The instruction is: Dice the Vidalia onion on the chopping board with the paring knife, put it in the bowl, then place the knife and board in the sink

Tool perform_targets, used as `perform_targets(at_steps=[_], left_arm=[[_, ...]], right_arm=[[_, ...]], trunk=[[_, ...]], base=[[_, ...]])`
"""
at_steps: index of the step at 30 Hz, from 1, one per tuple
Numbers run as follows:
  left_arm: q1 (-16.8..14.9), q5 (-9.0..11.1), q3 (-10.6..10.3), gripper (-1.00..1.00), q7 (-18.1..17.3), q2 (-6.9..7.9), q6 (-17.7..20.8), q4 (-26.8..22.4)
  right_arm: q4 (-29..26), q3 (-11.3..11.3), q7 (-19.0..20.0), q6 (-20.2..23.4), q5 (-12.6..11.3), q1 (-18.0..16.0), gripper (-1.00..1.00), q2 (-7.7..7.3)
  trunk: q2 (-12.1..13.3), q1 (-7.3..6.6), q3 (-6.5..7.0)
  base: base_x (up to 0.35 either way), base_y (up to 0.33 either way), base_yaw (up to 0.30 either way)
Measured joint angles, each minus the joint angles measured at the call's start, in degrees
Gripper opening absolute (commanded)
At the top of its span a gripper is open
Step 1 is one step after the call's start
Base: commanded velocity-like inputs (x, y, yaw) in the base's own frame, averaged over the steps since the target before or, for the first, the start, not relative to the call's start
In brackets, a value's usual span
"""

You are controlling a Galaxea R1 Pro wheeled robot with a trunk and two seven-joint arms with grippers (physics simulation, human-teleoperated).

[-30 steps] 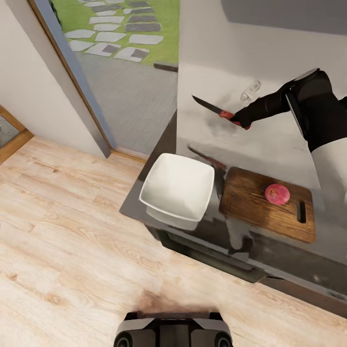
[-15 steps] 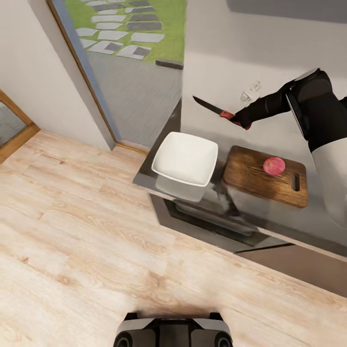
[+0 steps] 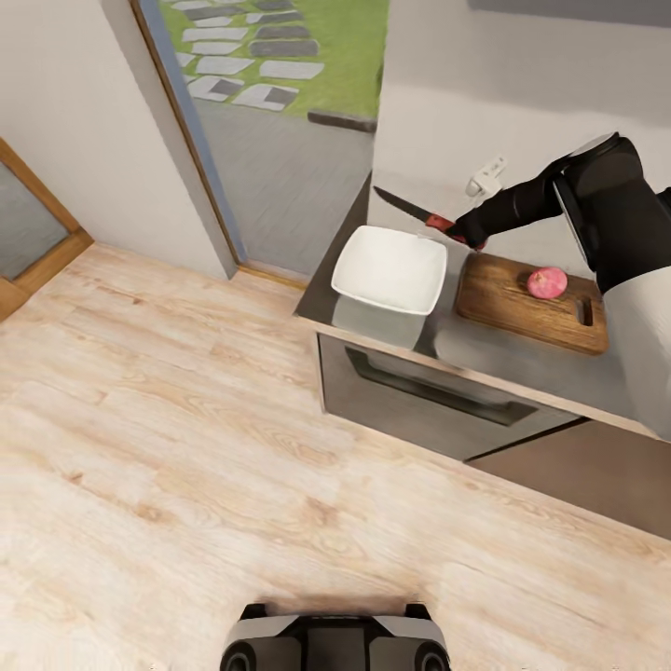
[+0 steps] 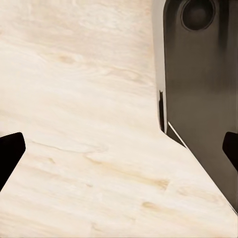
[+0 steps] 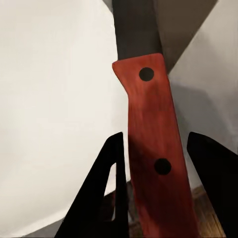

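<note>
Knife held in the air by the right hand; onion sat on the board.

Wood floor is seen in front of the grey surface, w/ dark cabinet fronts below. On the surface: chopping board at right, white bowl just beside it at left. Vidalia onion is whole, resting on the board near its slot end. Paring knife is gripped by its red handle in the right hand, blade pointed left, above the bowl's far edge. Left hand is spread wide open, nothing held, floor beneath.
</note>
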Motion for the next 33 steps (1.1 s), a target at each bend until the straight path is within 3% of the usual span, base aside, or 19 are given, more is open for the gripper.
perform_targets(at_steps=[7, 16, 33], left_arm=[[0.02, 0.0, 0.0, 1.0, 0.0, 0.0, 0.0, 0.0], [0.0, 0.0, 0.0, 1.0, 0.0, -0.02, 0.0, 0.0], [0.0, 0.0, 0.0, 1.0, 0.0, -0.01, 0.01, 0.01]], right_arm=[[0.0, 0.09, 0.0, 0.0, 0.05, 0.0, -1.0, -0.02], [0.0, 0.1, 0.0, -0.06, 1.83, 0.0, -1.0, 0.0], [0.55, 0.18, 0.0, -0.09, 2.23, 0.0, -1.0, -0.03]], trunk=[[0.0, 0.0, 0.0], [0.0, 0.0, 0.0], [0.0, 0.0, 0.0]], base=[[-0.275, 0.168, 0.0], [-0.281, 0.16, 0.0], [-0.283, 0.154, 0.0]])
